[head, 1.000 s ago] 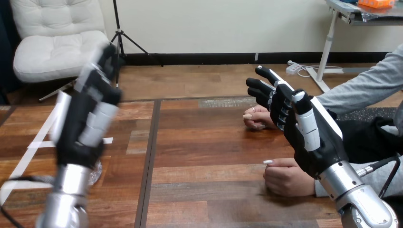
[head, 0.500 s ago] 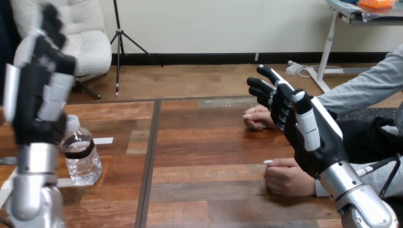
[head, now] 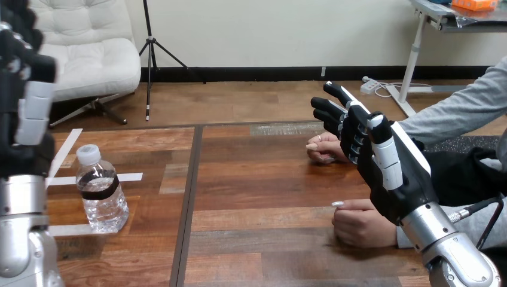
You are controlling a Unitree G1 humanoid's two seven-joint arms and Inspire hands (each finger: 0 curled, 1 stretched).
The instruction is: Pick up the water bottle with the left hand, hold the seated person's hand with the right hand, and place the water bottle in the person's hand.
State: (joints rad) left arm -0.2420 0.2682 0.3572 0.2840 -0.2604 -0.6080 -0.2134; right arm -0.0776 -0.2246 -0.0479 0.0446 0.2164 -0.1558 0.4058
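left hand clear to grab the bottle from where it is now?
Probably yes. The water bottle stands upright on the table, just right of the left hand, which is raised with open fingers. Nothing lies between them; it would need to come down and move right.

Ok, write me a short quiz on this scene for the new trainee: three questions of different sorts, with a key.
1. True or false: the left hand is holding the bottle.
2. Pick one. The bottle is: A) lying on its side; B) standing upright on the table; C) lifted off the table.
3. Fill in: the right hand has its fingers ____.
Key: 1 false, the hand is raised apart from the bottle. 2 B. 3 straight.
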